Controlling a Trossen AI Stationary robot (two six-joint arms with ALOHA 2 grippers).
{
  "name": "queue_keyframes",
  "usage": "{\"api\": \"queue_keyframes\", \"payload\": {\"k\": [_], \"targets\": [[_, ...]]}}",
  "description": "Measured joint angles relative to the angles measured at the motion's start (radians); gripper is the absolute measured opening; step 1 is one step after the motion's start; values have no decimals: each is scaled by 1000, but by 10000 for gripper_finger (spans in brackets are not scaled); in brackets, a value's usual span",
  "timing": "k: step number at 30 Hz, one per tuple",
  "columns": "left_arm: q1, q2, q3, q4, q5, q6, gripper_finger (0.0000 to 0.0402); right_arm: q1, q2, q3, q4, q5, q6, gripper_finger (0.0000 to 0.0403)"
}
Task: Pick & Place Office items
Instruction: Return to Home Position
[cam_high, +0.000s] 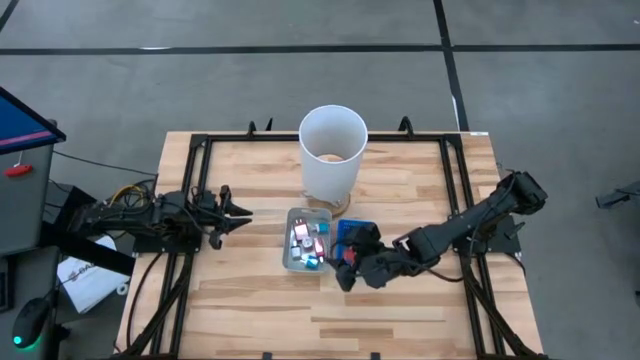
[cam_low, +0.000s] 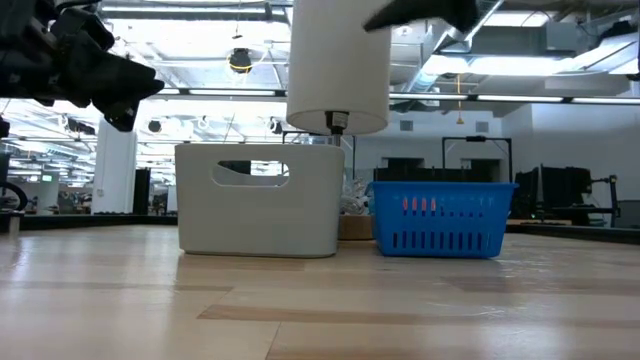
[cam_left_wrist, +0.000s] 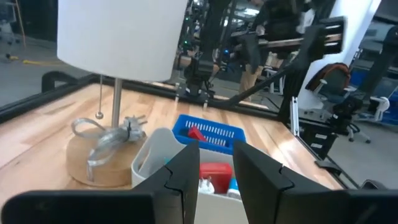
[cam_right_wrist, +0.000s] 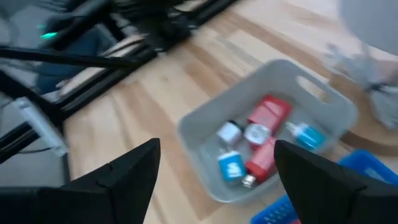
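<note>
Right gripper (cam_right_wrist: 214, 152): fingers spread, empty, over the blue basket (cam_low: 440, 225), beside the gray bin (cam_low: 255, 215).
Office items (cam_right_wrist: 255, 140): piled inside that bin; we judge sorting done.
Left gripper (cam_left_wrist: 216, 149): slightly parted, empty, left of the bin.
Room: lamp (cam_high: 332, 150) crowds the far side; near table (cam_high: 400, 320) lies open for retreat.

**Robotics laboratory in an open industrial hall.** The wooden table (cam_high: 400, 300), ringed by a black metal frame (cam_high: 455, 180) that carried both arms, stood on a grey concrete floor (cam_high: 200, 70) marked with dark lines. Ahead of the left gripper (cam_left_wrist: 216, 152), past the table's far edge, stood further black rig frames (cam_left_wrist: 311, 43) and a wheeled office chair (cam_left_wrist: 348, 115). Behind that gripper, off the table, was a console screen (cam_high: 20, 125). Seen from table height, exposed ceiling ducts (cam_low: 190, 12), strip lights (cam_low: 520, 98) and dark workstation equipment (cam_low: 565, 190) filled the room.
</note>
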Motion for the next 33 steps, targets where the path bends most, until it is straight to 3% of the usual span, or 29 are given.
{"api": "queue_keyframes", "payload": {"k": [3, 6, 12, 14, 20, 23, 25, 29, 33], "targets": [[0, 21, 0, 34, 0, -6, 94, -8, 2, 0, 88, -54, -101, 305], [0, 40, 0, 59, 0, -7, 94, -49, 12, 0, 195, -178, -237, 305], [0, 72, 0, 75, 0, -9, 94, -193, 74, 2, 457, -620, -481, 305], [0, 83, 0, 79, 0, -9, 94, -231, 87, 2, 449, -736, -536, 305], [0, 105, 0, 84, 0, -9, 94, -318, 41, 0, 244, -939, -641, 305], [0, 113, 0, 83, 0, -9, 94, -330, -57, -37, 191, -952, -675, 305], [0, 116, 0, 83, 0, -9, 94, -308, -150, -122, 252, -888, -717, 305], [0, 116, 0, 83, 0, -9, 94, -261, -352, -396, 461, -734, -751, 305], [0, 116, 0, 83, 0, -9, 94, -247, -546, -664, 588, -614, -679, 305]]}}
